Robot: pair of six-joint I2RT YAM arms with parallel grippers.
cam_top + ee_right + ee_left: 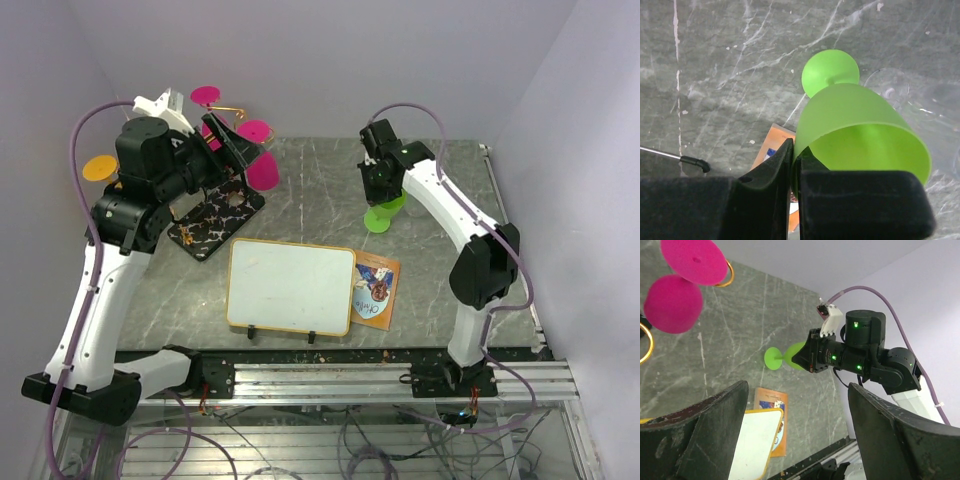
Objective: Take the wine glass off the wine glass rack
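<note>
On the table point(320, 200), the rack point(215, 225) stands far left. The green glass point(860, 130) is off it, right of centre, tilted, foot low. My right gripper point(795, 170) pinches its rim. I'd level the foot, lower gently, then release. Left gripper point(797, 425) gapes by the rack.

I see the green wine glass point(384, 212) off its stand near 2 o'clock, foot downward, rim pinched by the right gripper point(794, 165), while the black marble-based wine glass rack point(215, 222) stands at 10 o'clock.
</note>
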